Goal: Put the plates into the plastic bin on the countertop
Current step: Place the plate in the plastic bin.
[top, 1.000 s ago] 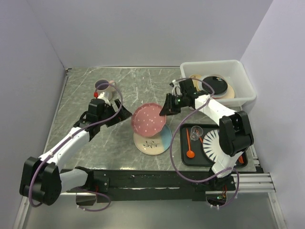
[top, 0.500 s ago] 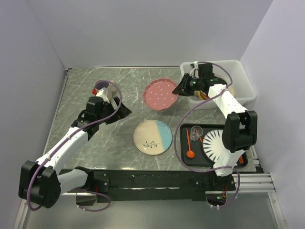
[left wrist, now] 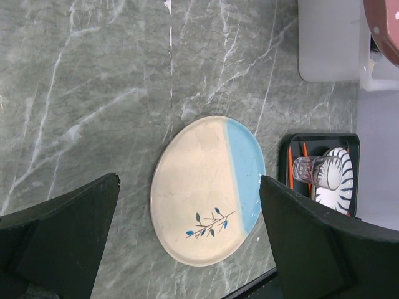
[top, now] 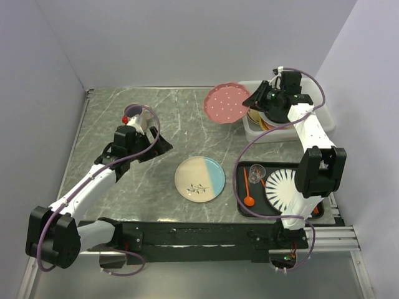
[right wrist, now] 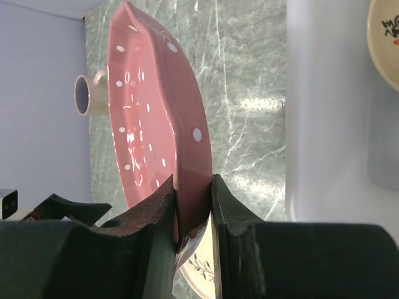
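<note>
The grey-green veined worktop (top: pixel 124 199) fills the whole floor of the booth, with both arms bolted at its near edge. The translucent white bin (top: pixel 274 133) sits in the far right corner, and the right arm reaches up along the right edge and bends over it, hiding most of what is inside. From the wrist view I can make out a cream plate (right wrist: pixel 384 37) lying in it. A black tray (top: pixel 240 187) sits in the near right corner. On it are a white striped plate (top: pixel 283 187), a clear glass (top: pixel 255 174) standing at its left side, and an orange spoon (top: pixel 249 199) nearer the front. The pink plate (top: pixel 227 103), dotted white, is up in the air, tipped at a moderate slant, just outside the bin's left wall near the far edge. Its right rim overlaps that wall from above. The right claw (top: pixel 257 99) is clamped on that plate's rim, one finger on each face. A cream-and-blue plate (top: pixel 199 179) with a small sprig drawn on it lies flat on the worktop near the middle of the near edge, just left of the tray. The left claw (top: pixel 138 149) hangs over the left half of the worktop with its fingers spread wide apart and nothing between them. A cream mug (top: pixel 134 113) stands behind it, toward the far left corner.
</note>
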{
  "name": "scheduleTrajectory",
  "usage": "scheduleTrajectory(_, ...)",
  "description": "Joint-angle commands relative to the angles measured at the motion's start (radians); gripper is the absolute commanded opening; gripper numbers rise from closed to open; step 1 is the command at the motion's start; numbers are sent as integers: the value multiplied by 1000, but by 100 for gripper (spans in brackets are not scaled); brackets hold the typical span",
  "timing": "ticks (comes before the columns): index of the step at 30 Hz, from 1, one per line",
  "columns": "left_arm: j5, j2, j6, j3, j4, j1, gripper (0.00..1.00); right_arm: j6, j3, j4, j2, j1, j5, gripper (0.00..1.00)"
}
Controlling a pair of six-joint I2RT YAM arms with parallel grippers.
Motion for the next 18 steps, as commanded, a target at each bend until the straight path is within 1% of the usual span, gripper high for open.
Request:
scheduleTrajectory(1, 19, 3, 14, 13, 35, 5, 99, 47, 98, 77, -35, -38, -66, 0)
scheduleTrajectory(7, 24, 7, 13, 6, 41, 11, 99, 18, 170, 22, -21, -80, 13, 0)
scheduleTrajectory(11, 27, 15, 16, 4, 44, 12, 99, 27, 180, 30, -23, -121, 20, 0)
scheduleTrajectory(15, 32, 23, 17, 6, 44, 17, 99, 0, 223, -22, -10, -150, 63, 0)
scheduleTrajectory(18, 30, 26, 17, 9, 41, 17, 99, 3, 217, -18, -12, -180, 72, 0)
